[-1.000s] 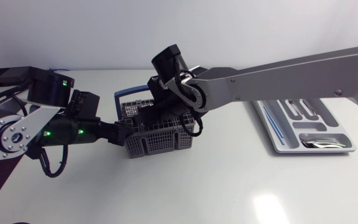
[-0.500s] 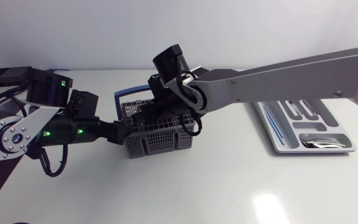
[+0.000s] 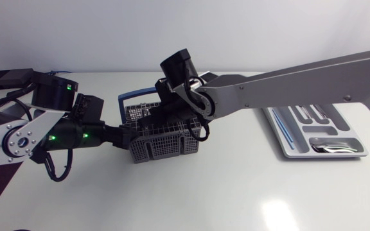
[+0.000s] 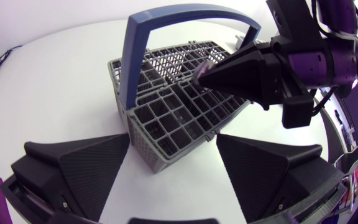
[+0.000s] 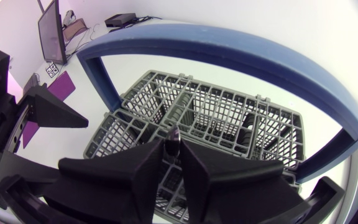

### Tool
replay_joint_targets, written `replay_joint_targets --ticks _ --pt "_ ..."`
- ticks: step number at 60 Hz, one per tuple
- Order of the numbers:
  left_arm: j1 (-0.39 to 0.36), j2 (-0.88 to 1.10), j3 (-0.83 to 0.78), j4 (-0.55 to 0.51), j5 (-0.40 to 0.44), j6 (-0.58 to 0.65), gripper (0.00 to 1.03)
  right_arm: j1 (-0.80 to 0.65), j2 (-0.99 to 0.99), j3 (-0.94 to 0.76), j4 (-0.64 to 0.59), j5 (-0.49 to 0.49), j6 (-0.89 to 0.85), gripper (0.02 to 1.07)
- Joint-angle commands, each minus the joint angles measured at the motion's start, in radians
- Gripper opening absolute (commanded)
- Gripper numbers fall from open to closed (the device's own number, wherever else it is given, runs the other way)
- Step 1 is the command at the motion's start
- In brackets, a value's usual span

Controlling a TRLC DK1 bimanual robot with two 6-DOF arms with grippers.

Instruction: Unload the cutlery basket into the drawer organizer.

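My right gripper (image 5: 173,144) stands just above the cutlery basket's top grid, fingers drawn almost together on the thin tip of a piece of cutlery (image 5: 173,134); which piece it is cannot be told, as all but the tip is hidden. My left gripper (image 4: 173,135) brackets the basket's near corner, and its broad fingers stand wide open on both sides of the grey mesh under the blue handle (image 4: 135,62). The basket sits on the white table (image 3: 223,192) between my two arms, well apart from the drawer organizer (image 3: 320,131), which lies at my right with spoons (image 3: 329,147) already in its nearest compartment. Against the head view of a second ago, my right wrist has crept a little toward the organizer side and my left arm's big joint has edged inward. The basket and the organizer have not stirred. I judge that the grasp is only now settled and the lift not yet begun. The piece has to rise straight out of its cell, clear of the handle arching overhead, before it can travel across to the organizer.
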Motion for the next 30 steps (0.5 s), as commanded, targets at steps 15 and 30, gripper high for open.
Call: replay_joint_targets --ticks 15,30 --pt "-0.001 0.010 -0.025 0.013 0.012 0.011 0.98 -0.016 0.001 -0.036 0.034 -0.019 0.020 0.08" --pt "-0.006 0.001 -0.026 0.008 0.012 0.010 0.98 -0.013 -0.022 -0.041 0.033 -0.039 0.020 0.08"
